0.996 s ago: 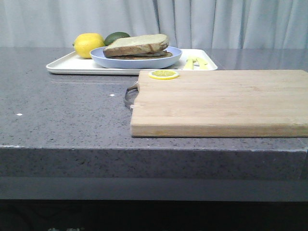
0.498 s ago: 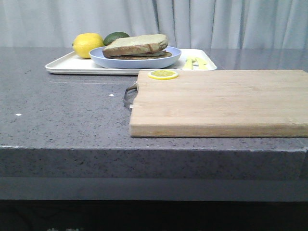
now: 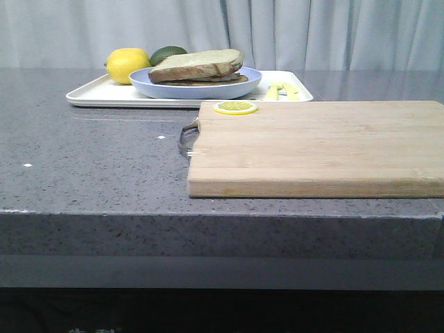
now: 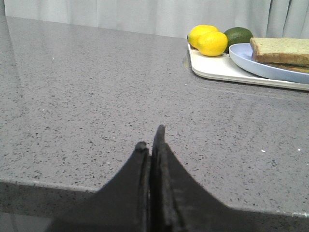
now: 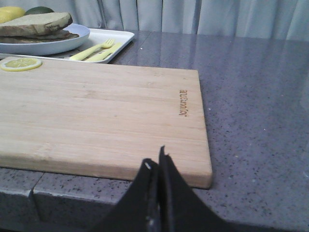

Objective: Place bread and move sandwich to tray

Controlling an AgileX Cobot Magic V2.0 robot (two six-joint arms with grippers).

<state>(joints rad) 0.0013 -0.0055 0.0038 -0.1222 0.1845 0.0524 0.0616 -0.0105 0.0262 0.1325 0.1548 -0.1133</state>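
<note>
Left fingers [image 4: 152, 145]: pressed together, empty, low over the near edge of the bench [image 4: 87, 106]. Outward from their tips lies bare grey stone; the tray [image 4: 212, 70] sits well apart, toward the far side of the bench and off toward the robot's middle. On its far left corner stand lemons [image 4: 208, 39] and an avocado [image 4: 238, 36]; beside them rests the blue plate [image 4: 260, 67] carrying the sandwich [image 4: 282, 50].

Right fingers [image 5: 157, 164]: likewise together and empty, low at the near edge of the board [image 5: 101, 106]. Outward across the board, at its far corner, lies a lemon slice [image 5: 20, 63]; beyond that, the plate [image 5: 53, 44] with the sandwich [image 5: 36, 24], and a yellow fork [image 5: 94, 50] on the tray [image 5: 118, 36].

Front view: the tray [image 3: 90, 96] lies at the far left of the bench, its long axis running left to right; the plate [image 3: 194, 87] rests inside it, and the thick bread [image 3: 198, 62] already tops the sandwich [image 3: 201, 78], long axis also left to right. The board [image 3: 312, 146] lies between the right fingers and the tray, just touching or nearly touching the tray's near rim; which cannot be told.

Judgement: both task items appear to be in place, far from both arms. The left arm has the clearer line to the tray; the right would have to reach diagonally over the board.
</note>
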